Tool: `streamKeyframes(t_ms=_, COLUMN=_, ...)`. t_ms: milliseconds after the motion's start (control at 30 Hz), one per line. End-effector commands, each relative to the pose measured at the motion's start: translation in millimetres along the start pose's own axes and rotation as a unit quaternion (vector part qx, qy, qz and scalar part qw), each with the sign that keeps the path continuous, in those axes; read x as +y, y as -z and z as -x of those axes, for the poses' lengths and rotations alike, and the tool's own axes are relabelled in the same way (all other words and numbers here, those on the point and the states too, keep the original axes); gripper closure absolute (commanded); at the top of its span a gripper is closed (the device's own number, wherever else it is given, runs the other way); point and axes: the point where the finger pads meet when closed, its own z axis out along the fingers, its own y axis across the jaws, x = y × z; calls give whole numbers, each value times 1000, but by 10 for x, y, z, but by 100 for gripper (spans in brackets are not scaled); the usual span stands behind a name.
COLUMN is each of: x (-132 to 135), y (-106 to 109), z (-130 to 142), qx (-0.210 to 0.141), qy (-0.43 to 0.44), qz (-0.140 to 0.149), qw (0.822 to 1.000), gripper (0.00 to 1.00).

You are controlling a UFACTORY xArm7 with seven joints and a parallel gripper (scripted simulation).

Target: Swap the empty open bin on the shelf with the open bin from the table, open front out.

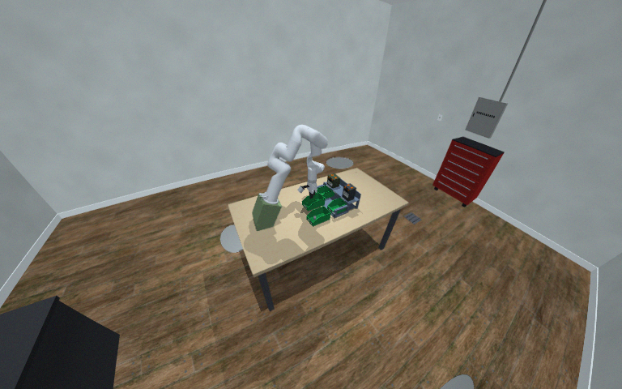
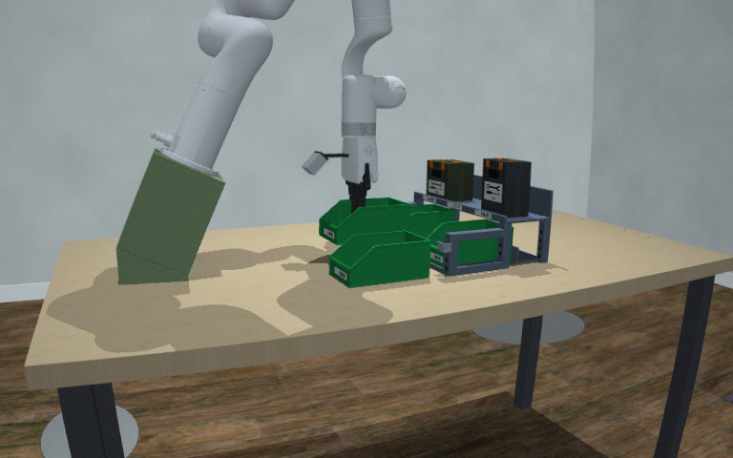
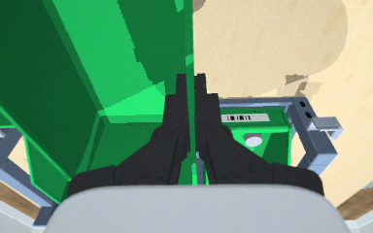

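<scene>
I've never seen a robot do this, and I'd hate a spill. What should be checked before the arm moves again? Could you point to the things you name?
1. Gripper (image 1: 312, 196) (image 2: 357, 209) (image 3: 191, 90) shut on the held bin's (image 1: 313, 202) (image 2: 372, 218) (image 3: 102, 63) side wall: ok.
2. Held bin clear of the table (image 1: 381, 197) (image 2: 242, 334) (image 3: 272, 44): ok, there is a gap above its shadow.
3. Held bin about level: ok.
4. Near bin (image 1: 318, 216) (image 2: 386, 264) flat on the table: ok.
5. Parts inside the held bin: cannot tell, its front is out of the wrist view.
6. Place on the shelf (image 2: 478, 265) (image 3: 321, 148) free: cannot tell, partly hidden.
</scene>
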Motion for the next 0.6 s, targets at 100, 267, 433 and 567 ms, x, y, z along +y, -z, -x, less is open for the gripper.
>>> streamKeyframes(t_ms=100, x=1, y=170, z=4, qx=-1, qy=0, qz=-1, qw=1000, gripper=100)
streamKeyframes(t_ms=267, x=2, y=282, z=4, qx=-1, qy=0, qz=-1, qw=1000, gripper=100)
streamKeyframes(t_ms=433, x=2, y=349, z=4, qx=-1, qy=0, qz=-1, qw=1000, gripper=100)
streamKeyframes(t_ms=567, x=2, y=364, z=3, qx=-1, qy=0, qz=-1, qw=1000, gripper=100)
